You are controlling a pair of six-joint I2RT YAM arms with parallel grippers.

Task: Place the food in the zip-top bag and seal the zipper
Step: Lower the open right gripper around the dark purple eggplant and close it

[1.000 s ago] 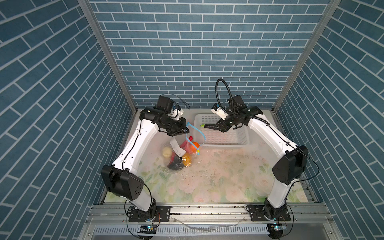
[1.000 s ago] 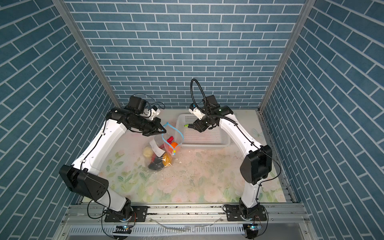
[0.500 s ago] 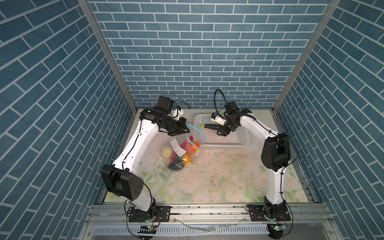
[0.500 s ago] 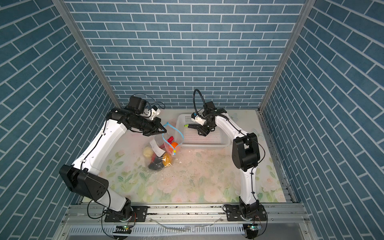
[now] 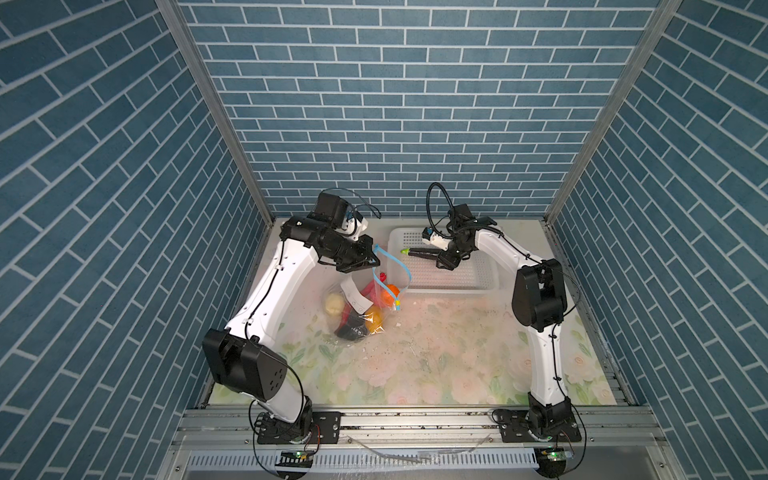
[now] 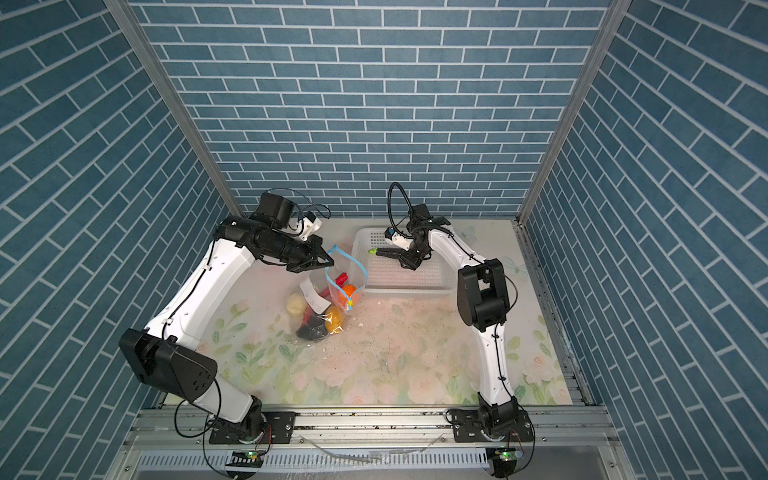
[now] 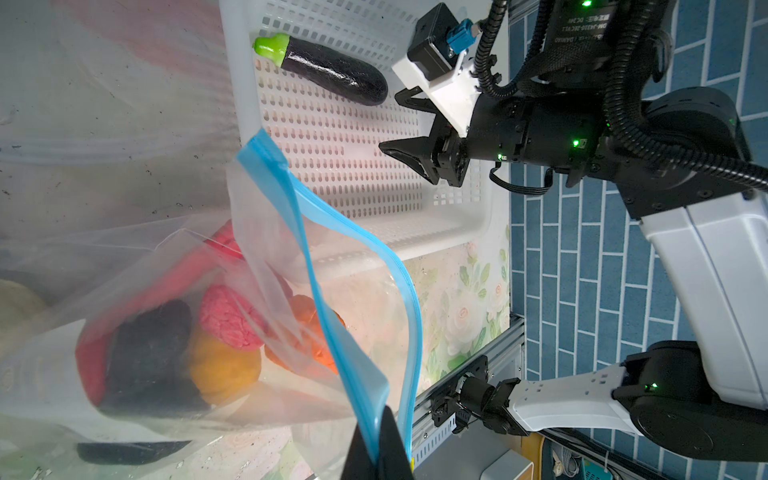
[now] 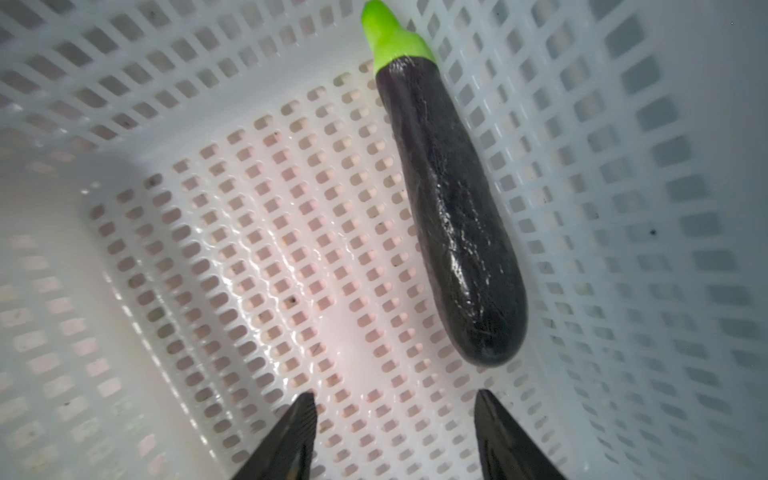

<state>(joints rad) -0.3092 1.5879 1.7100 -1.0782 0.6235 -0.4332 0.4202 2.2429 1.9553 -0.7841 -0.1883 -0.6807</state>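
Note:
My left gripper [image 7: 376,453] is shut on the light-blue zipper [image 7: 316,257] and holds the mouth of the clear zip-top bag [image 5: 361,307] up and open; in both top views its tips [image 5: 376,262] [image 6: 330,262] pinch that strip. Inside the bag lie food pieces: a pink ball [image 7: 228,316], orange [image 7: 307,332], yellow [image 7: 220,370] and black [image 7: 149,349] ones. A yellowish slider tab [image 5: 397,306] hangs at the strip's lower end. My right gripper [image 8: 395,399] stands open inside the basket, nothing between its fingers. A black toy eggplant [image 8: 449,216] with a green cap lies just ahead of it.
The white perforated basket [image 5: 478,286] stands at the back of the flowered table, right of the bag, and its near wall touches the bag's mouth [image 7: 249,104]. Blue brick walls close in on three sides. A metal rail [image 5: 415,419] runs along the front.
The right arm's elbow has folded in and up while its gripper sank well down into the basket and opened a little wider. The left arm and the bag have not moved.

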